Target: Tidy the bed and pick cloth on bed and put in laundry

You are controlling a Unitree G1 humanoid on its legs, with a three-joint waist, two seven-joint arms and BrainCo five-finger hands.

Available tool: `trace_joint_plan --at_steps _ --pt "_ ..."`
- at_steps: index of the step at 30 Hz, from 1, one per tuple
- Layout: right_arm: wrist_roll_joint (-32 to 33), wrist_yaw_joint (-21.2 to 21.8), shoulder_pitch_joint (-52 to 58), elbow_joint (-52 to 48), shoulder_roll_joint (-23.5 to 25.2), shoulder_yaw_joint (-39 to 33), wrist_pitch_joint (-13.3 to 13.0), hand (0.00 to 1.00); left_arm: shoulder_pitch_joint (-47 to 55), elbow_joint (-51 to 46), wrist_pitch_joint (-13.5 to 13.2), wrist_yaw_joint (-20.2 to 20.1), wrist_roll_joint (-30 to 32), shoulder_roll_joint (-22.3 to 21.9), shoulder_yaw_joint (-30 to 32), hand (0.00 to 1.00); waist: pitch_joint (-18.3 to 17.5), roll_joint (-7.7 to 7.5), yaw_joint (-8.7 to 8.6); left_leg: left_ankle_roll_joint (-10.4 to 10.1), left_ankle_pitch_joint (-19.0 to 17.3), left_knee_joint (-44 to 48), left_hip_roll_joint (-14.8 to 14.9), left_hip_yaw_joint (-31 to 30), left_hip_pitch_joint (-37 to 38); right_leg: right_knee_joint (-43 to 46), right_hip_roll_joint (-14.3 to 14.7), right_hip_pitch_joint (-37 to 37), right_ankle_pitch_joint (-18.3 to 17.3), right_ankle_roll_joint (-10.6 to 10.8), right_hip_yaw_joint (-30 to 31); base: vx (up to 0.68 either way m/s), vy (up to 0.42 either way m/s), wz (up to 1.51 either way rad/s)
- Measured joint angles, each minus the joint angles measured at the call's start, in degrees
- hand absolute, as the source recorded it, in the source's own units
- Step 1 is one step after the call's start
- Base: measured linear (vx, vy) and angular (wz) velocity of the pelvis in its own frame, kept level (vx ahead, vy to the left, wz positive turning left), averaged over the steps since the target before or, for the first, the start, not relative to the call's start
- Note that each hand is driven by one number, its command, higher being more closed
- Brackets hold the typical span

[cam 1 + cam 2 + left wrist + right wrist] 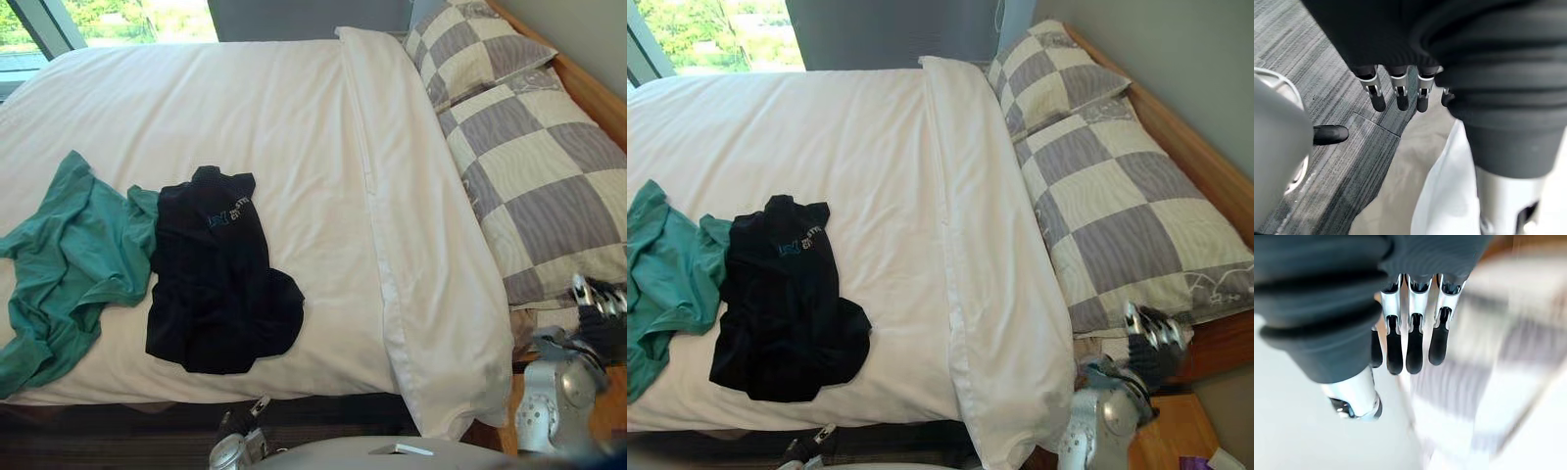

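A black T-shirt (217, 284) lies crumpled on the white duvet (245, 108) near the bed's front edge. A teal shirt (64, 259) lies just left of it, their edges touching. My right hand (598, 311) hovers by the near corner of the front checked pillow (544, 186), fingers (1414, 345) straight and holding nothing. My left hand (242, 443) hangs low below the bed's front edge, its fingers (1398, 93) relaxed over the grey carpet, empty.
A second checked pillow (470, 49) lies behind the first, against the wooden headboard (588, 88). The duvet's folded-back hem (392, 196) runs across the bed beside the pillows. A window (118, 20) is at the far left. A wooden side surface (1176, 436) stands at the lower right.
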Motion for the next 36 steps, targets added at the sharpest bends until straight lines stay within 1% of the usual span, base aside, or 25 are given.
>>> trace_joint_plan --at_steps 1,2,3,4,6,8,9,12,14,16,17,19,20,21,22,23,25,26,27,29,30,32,33,34,36 --pt "1.9 1.1 -1.5 0.0 0.0 2.4 -1.1 1.0 -0.8 0.0 0.0 0.0 0.0 0.4 -0.5 0.0 0.8 0.42 0.14 0.2 -0.8 2.1 0.4 -0.1 -2.1 1.5 -0.2 -2.0 -0.1 0.1 0.0 -0.04 -0.026 -0.05" --pt "4.3 2.1 -3.6 0.1 0.0 4.3 -2.4 1.0 -2.4 0.0 -0.1 0.0 -0.3 0.4 -1.5 0.0 2.7 0.81 0.22 0.7 -1.8 5.0 0.8 -0.1 -3.8 3.5 -0.5 -4.1 -0.1 0.2 0.1 -0.04 -0.024 -0.04" --pt "5.3 2.5 -4.8 0.1 0.1 5.3 -2.9 1.0 -3.2 0.0 -0.1 0.0 -0.4 0.4 -2.4 0.0 3.9 1.15 0.27 0.9 -2.4 6.7 1.2 -0.2 -5.2 4.7 -0.6 -5.3 -0.1 0.2 0.1 -0.1 -0.024 -0.02" --pt "6.6 3.0 -6.8 0.3 0.1 6.8 -3.7 1.0 -4.9 0.0 -0.1 0.1 -0.8 0.3 -3.5 0.0 5.8 1.66 0.28 1.6 -3.7 10.6 1.7 -0.2 -8.5 7.3 -1.2 -8.4 -0.6 0.4 0.2 -0.12 -0.017 0.05" --pt "9.0 3.4 -8.5 1.3 0.1 9.0 -4.4 1.0 -7.1 0.0 -0.3 0.1 -2.1 0.0 -5.4 0.0 8.4 2.25 0.25 2.5 -6.0 16.4 2.5 -0.4 -13.0 11.4 -2.1 -12.5 -2.1 0.4 0.5 -0.13 0.004 0.05" --pt "11.1 4.1 -10.0 5.4 0.1 10.7 -4.9 1.0 -8.9 -0.3 -0.8 0.1 -4.4 0.2 -7.3 0.0 11.6 2.99 0.28 3.2 -8.5 22.9 3.8 -0.3 -16.9 16.2 -2.4 -16.5 -3.5 0.6 1.5 -0.13 0.034 -0.05" --pt "11.6 4.2 -10.2 6.6 0.1 10.9 -4.9 1.0 -9.1 -0.4 -0.9 0.1 -5.1 0.2 -7.6 0.0 12.2 3.12 0.24 3.3 -8.9 24.4 4.1 -0.2 -17.9 17.6 -2.6 -17.6 -3.9 0.8 1.8 -0.16 0.055 -0.04" --pt "13.7 4.9 -10.0 13.0 0.1 11.4 -5.0 1.0 -9.7 -2.6 -1.8 0.2 -7.5 0.4 -9.2 0.0 13.9 3.48 0.11 4.4 -12.6 32.4 5.5 0.1 -24.8 24.7 -3.2 -25.4 -6.5 1.1 3.6 -0.11 0.039 -0.08" --pt "14.4 6.3 -9.9 14.5 0.1 11.3 -6.1 1.0 -10.5 -3.6 -2.7 0.2 -8.0 0.6 -9.1 0.0 16.4 3.7 -0.23 4.9 -14.7 36.6 6.6 0.1 -26.7 28.0 -3.2 -27.7 -7.6 1.2 4.8 -0.1 0.036 -0.16" --pt "14.4 7.2 -9.8 18.0 0.1 9.5 -6.2 1.0 -10.8 -3.6 -3.1 0.2 -8.0 0.5 -9.1 0.0 16.8 3.59 -0.88 5.3 -16.0 38.9 7.1 0.3 -27.9 29.9 -3.3 -29.3 -8.0 1.5 5.3 -0.09 0.043 -0.09" --pt "14.4 7.2 -9.6 21.9 0.2 7.3 -5.9 1.0 -11.2 -3.7 -3.3 0.1 -8.9 0.5 -9.1 0.0 16.8 3.51 -0.92 5.3 -16.7 40.2 7.4 0.4 -28.7 30.8 -3.3 -30.3 -8.2 1.6 5.6 -0.09 0.039 -0.08" --pt "14.6 7.0 -8.9 29.1 0.3 3.1 -4.3 1.0 -12.0 -3.6 -3.6 0.1 -10.2 0.3 -9.1 0.0 17.0 3.3 -0.72 5.5 -17.2 41.3 7.4 1.0 -29.7 31.6 -3.3 -31.8 -8.4 1.7 6.5 -0.08 0.023 -0.08" --pt "14.7 6.7 -7.8 34.2 0.4 0.8 -2.7 1.0 -12.2 -3.5 -3.6 0.2 -10.3 0.2 -8.9 0.0 17.0 3.37 -0.78 5.6 -17.4 41.7 7.5 1.2 -30.4 31.6 -3.3 -32.5 -8.4 1.7 6.8 -0.05 0.008 -0.07" --pt "14.7 6.5 -7.2 36.7 0.4 -0.4 -2.0 1.0 -12.2 -3.5 -3.7 0.2 -10.3 0.1 -8.7 0.0 17.0 3.43 -0.84 5.6 -17.5 42.0 7.6 1.2 -30.6 31.6 -3.3 -32.7 -8.4 1.7 7.0 -0.06 0.02 -0.07" --pt "14.7 6.2 -5.8 41.0 0.6 -3.3 -0.5 1.0 -12.3 -3.4 -3.7 0.3 -10.5 0.0 -8.0 0.0 17.1 3.49 -0.94 5.7 -17.6 42.2 7.8 1.3 -30.8 31.5 -3.3 -32.7 -8.3 1.8 7.0 -0.01 0.021 -0.06" --pt "14.7 5.8 -4.3 43.7 0.8 -6.8 0.4 1.0 -12.3 -3.3 -3.7 0.5 -11.5 0.0 -8.0 0.0 17.1 3.49 -1.13 5.7 -17.6 42.2 7.8 1.3 -30.6 31.2 -3.2 -32.4 -8.1 1.9 7.0 0.01 0.022 -0.07" --pt "14.4 5.4 -2.1 46.7 1.4 -13.2 1.2 1.0 -12.3 -3.2 -3.7 0.6 -12.4 -0.1 -7.9 0.0 17.1 3.46 -1.22 5.7 -17.6 41.7 8.1 1.5 -29.7 29.7 -2.9 -31.2 -7.4 2.0 6.8 0.04 0.006 -0.08" --pt "14.4 5.4 -1.5 47.7 1.3 -14.6 1.5 1.0 -12.3 -3.0 -3.7 0.6 -12.5 -0.1 -7.9 0.0 17.1 3.42 -1.28 5.7 -17.4 41.1 8.1 1.5 -29.1 28.8 -2.8 -30.4 -7.0 2.0 6.6 0.05 0.0 -0.04" --pt "14.4 5.4 -0.7 49.1 1.2 -16.2 2.0 0.0 -12.4 -2.7 -3.8 0.6 -12.5 -0.1 -7.9 0.0 17.0 3.36 -1.42 5.7 -16.9 40.0 8.0 1.5 -28.1 27.3 -2.8 -29.0 -6.5 2.0 6.2 0.05 0.002 0.03" --pt "13.8 5.5 1.0 52.4 1.0 -18.5 4.0 0.0 -12.3 -2.4 -4.0 0.7 -12.5 -0.1 -7.4 0.0 16.6 2.52 -1.68 5.5 -15.3 35.7 6.8 1.4 -25.1 22.8 -3.0 -24.7 -4.7 1.9 4.9 0.06 0.004 0.11" --pt "13.1 5.5 1.3 53.3 0.9 -18.6 4.4 0.0 -12.3 -2.4 -4.1 0.7 -12.5 -0.1 -7.0 0.0 16.4 2.03 -1.65 5.4 -14.9 34.6 6.4 1.3 -24.4 22.0 -3.1 -23.9 -4.5 1.8 4.6 0.05 -0.01 0.14" --pt "11.3 5.7 1.3 56.3 0.9 -18.5 6.0 0.0 -11.6 -2.3 -4.1 1.3 -12.5 -0.2 -6.7 0.0 15.3 0.08 -1.72 5.0 -13.9 31.7 5.8 1.3 -21.1 21.4 -3.1 -20.9 -4.8 1.2 2.9 0.09 -0.069 0.1" --pt "10.4 5.8 1.3 56.8 0.9 -18.3 6.3 0.0 -11.2 -2.4 -4.1 1.3 -12.5 -0.2 -6.7 0.0 15.2 -0.27 -1.35 4.6 -13.8 31.2 5.8 1.3 -19.8 21.5 -3.1 -19.8 -5.1 0.8 2.1 0.12 -0.095 0.01" --pt "9.1 5.8 1.3 57.2 0.9 -17.4 6.8 0.0 -9.7 -2.7 -4.1 1.3 -12.4 -0.4 -7.0 0.0 14.6 -1.04 -0.92 3.9 -13.3 30.0 5.8 1.4 -17.1 21.2 -3.2 -17.5 -5.4 0.4 0.8 0.12 -0.087 0.01" --pt "6.2 6.3 1.4 57.7 1.0 -14.1 7.2 0.0 -7.1 -4.1 -4.1 1.2 -12.4 -0.5 -7.2 0.0 12.6 -1.45 -0.95 2.9 -12.1 27.5 5.8 1.3 -14.5 19.1 -3.1 -14.4 -5.5 0.1 -1.3 0.12 -0.091 0.03"
